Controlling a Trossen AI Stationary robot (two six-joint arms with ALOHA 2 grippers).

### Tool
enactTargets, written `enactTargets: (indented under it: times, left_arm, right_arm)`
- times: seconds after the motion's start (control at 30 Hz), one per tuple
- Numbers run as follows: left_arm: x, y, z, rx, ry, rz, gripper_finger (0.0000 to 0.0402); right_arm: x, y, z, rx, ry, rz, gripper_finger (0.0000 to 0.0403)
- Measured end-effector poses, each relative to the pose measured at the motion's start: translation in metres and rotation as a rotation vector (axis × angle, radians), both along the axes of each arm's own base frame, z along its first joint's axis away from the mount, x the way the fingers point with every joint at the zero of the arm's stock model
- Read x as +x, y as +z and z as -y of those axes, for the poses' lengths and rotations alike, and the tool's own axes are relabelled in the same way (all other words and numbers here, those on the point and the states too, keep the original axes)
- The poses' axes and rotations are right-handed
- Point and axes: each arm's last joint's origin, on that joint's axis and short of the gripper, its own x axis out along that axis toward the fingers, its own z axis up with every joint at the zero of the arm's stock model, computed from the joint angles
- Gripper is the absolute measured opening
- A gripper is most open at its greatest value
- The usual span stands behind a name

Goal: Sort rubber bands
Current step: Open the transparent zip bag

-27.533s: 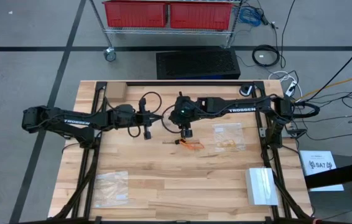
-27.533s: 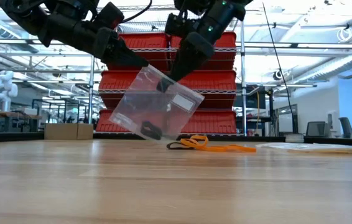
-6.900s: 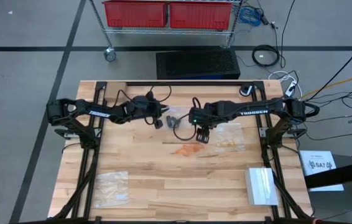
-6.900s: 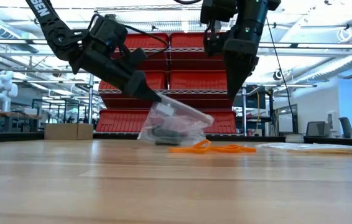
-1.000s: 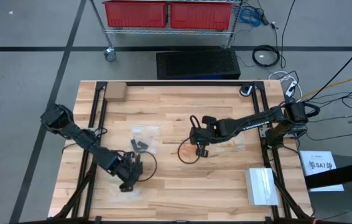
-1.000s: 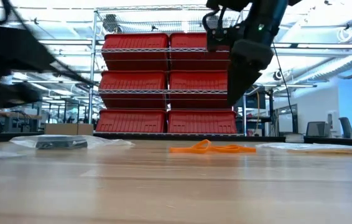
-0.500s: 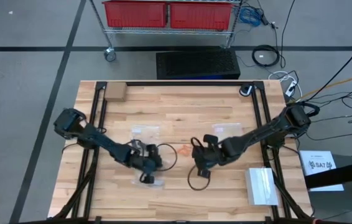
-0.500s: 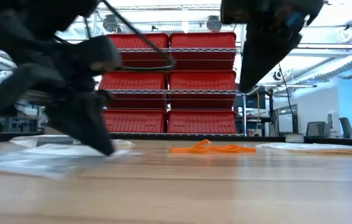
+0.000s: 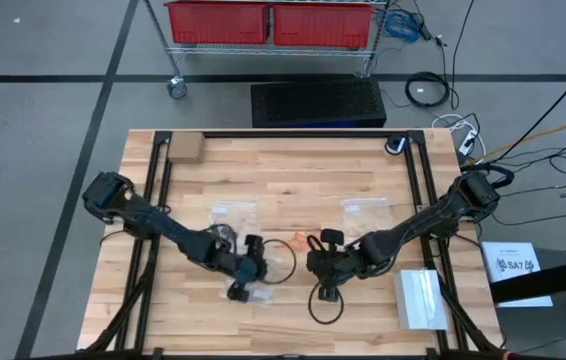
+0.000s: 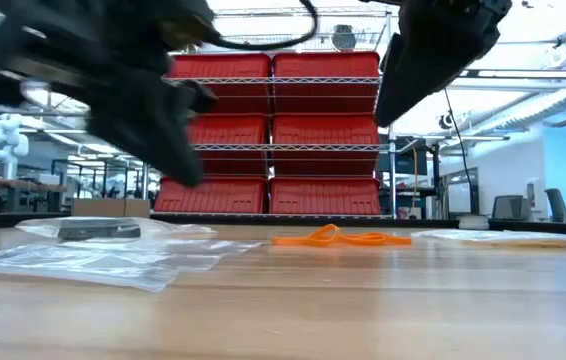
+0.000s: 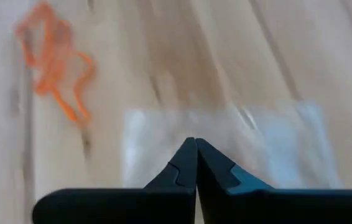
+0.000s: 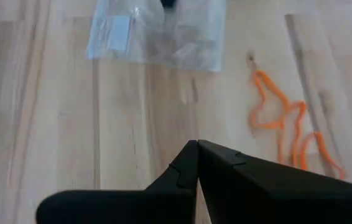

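Both grippers, left (image 11: 195,144) and right (image 12: 197,147), were fully closed and empty above the table (image 9: 363,190), leaving the orange bands (image 12: 285,127) unsorted beside a bag (image 12: 157,31).

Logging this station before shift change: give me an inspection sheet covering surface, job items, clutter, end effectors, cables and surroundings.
Surface: light wooden slatted table, dry and unmarked.
Job items: loose orange rubber bands on the wood; dark bands inside a clear plastic bag; two more clear bags lying flat.
Clutter: small cardboard box; white box at the table's right edge.
End effectors: left end effector shut, empty, above a clear bag; right end effector shut, empty, above bare wood.
Cables: black loops trailing from both wrists.
Surroundings: red plastic bins on a wire rack; nobody seen.
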Motion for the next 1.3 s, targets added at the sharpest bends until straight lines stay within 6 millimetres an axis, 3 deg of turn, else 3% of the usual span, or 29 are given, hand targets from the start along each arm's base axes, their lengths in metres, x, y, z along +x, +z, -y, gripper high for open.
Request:
enactTargets:
  times: [0.27, 0.5, 0.77, 1.03, 1.3]
  left_arm:
    - [-0.056, -0.002, 0.034, -0.044, 0.03, -0.301, 0.0004]
    - [-0.077, -0.012, 0.054, -0.093, 0.13, -0.265, 0.0004]
    - [-0.069, -0.015, 0.063, -0.187, 0.174, -0.068, 0.0004]
    - [-0.061, -0.041, 0.062, -0.118, 0.212, -0.098, 0.0004]
    - [-0.032, -0.046, 0.058, -0.153, 0.186, 0.05, 0.0004]
  right_arm:
    - [0.012, -0.016, -0.029, 0.044, 0.077, 0.103, 0.0]
    - [0.02, -0.028, -0.04, 0.169, 0.059, 0.123, 0.0]
    - [0.014, -0.026, -0.052, 0.172, 0.075, 0.141, 0.0]
    - [0.01, -0.025, -0.057, 0.153, 0.072, 0.152, 0.0]
    - [0.013, -0.023, -0.058, 0.175, 0.045, 0.193, 0.0015]
